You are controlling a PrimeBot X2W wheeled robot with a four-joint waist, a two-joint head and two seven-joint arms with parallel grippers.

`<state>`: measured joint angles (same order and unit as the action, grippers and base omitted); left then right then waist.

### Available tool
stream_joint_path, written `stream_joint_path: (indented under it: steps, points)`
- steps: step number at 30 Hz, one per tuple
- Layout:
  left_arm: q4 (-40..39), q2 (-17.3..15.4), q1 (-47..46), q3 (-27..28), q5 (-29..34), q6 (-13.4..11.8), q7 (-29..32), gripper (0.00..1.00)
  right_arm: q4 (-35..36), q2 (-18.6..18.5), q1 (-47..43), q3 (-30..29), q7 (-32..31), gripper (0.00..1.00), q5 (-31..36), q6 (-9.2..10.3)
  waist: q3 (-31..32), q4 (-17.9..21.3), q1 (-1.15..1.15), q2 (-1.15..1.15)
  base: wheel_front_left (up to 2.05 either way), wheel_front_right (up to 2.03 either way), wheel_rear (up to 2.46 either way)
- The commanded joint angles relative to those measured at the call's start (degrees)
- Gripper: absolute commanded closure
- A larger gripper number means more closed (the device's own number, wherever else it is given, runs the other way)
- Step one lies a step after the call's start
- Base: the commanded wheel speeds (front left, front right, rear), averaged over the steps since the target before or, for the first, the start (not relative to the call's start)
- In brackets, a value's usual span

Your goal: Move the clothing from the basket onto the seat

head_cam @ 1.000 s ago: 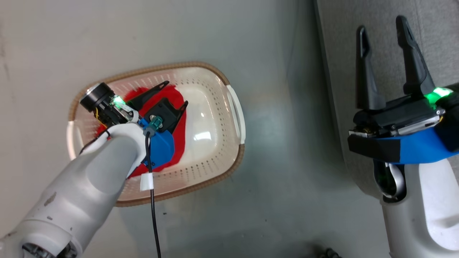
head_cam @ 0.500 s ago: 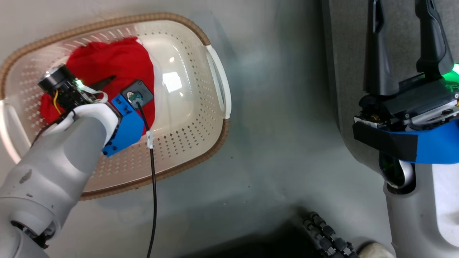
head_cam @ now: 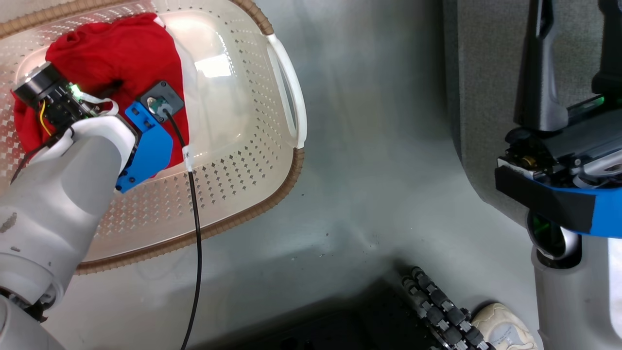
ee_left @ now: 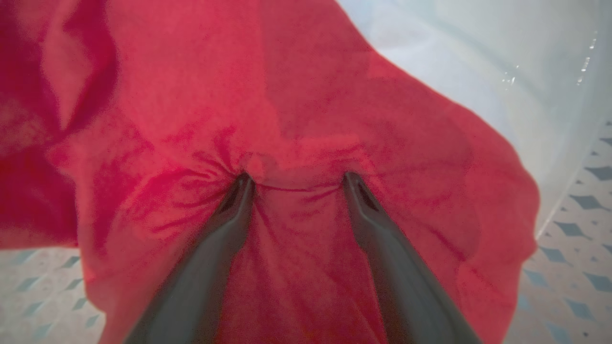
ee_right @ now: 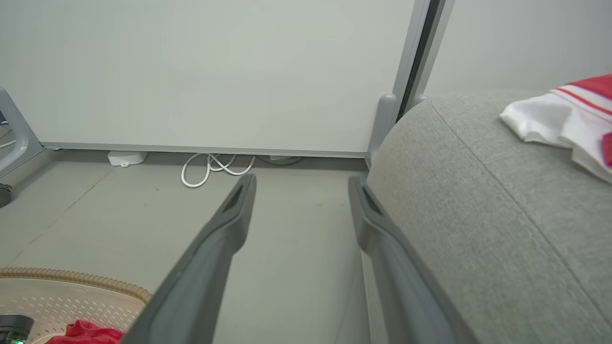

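Left gripper (ee_left: pixel 296 180): jaws spread wide and not yet clenched. Both tips are pressed into the clothing (head_cam: pixel 112 53), with a puckered ridge of fabric bunched between them. Nothing is grasped.

The clothing is a red heap at the left end of the basket (head_cam: pixel 272 189), lying on the smooth bottom and against the wall. The basket's right half is bare plastic, and the basket sits on the floor (head_cam: pixel 369 146), well apart from the seat (ee_right: pixel 478 215).

Right gripper (ee_right: pixel 301 184): released and empty, hanging over the floor just beside the seat's rounded edge.

A white-and-red striped piece (ee_right: pixel 559 119) lies on the seat, so by the look of it part of the load is already across.

Handling, as a judgement:
- The fabric is soft, light and limp, with no stiffness, so it will drape and trail once lifted.
- It isn't fragile or slippery, and a firm pinch should do.
- The best hold is the ridge already gathered between the tips. Closing there takes several layers rather than a single thin one.
- A hold near the heap's middle beats an edge, since less cloth hangs down.
- The lift needs to be high enough for the trailing cloth to clear the woven rim.
- The black wrist cable (head_cam: pixel 194 218) runs across the basket and could snag.
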<state>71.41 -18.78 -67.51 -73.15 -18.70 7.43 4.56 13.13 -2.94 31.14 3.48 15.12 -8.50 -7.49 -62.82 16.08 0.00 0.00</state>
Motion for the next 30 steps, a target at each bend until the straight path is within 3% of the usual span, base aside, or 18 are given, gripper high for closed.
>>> stream_joint_path:
  steps: [1,3,4,5,6,14,30]
  points:
    - [1.1,-0.8,-0.2,-0.2,0.1,0.1,1.1,0.0,0.6,0.1,-0.2,-0.2,0.1,0.0,0.5,-0.01,-0.3,0.1,0.0,0.0,0.0,0.0,0.0]
    - [1.5,-0.8,-0.3,-0.2,0.2,0.0,2.2,0.0,0.9,0.1,-0.3,-0.4,0.0,0.0,0.6,-0.01,-0.6,0.0,0.0,0.0,0.0,0.0,0.0]
    - [1.7,-0.8,-0.3,-0.2,-0.1,0.0,2.8,0.05,1.1,0.1,-0.2,-0.5,0.1,0.0,0.6,-0.01,-0.7,0.0,0.0,0.0,0.0,0.0,0.0]
    - [1.9,-0.8,-0.5,-0.2,0.1,0.0,3.0,0.66,1.2,0.1,-0.2,-0.6,0.1,0.0,0.7,-0.01,-0.7,-0.1,0.0,0.0,0.0,0.0,0.0]
    - [2.0,-0.6,-0.6,-0.3,0.4,0.0,3.2,1.0,1.2,0.1,-0.1,-0.7,0.1,0.0,0.8,-0.01,-0.7,-0.1,0.0,0.0,0.0,0.0,0.0]
    - [1.6,2.1,-0.3,-0.3,-0.4,0.1,1.9,1.0,0.5,0.1,0.4,-1.0,0.1,0.0,1.2,-0.01,1.0,-0.9,0.0,0.0,0.0,0.0,0.0]
    - [-0.6,9.1,1.9,1.5,-6.7,0.1,-12.6,1.0,-3.6,0.1,-0.7,-3.0,0.0,0.0,3.6,-0.01,12.3,-7.3,0.0,0.0,0.0,0.0,0.0]
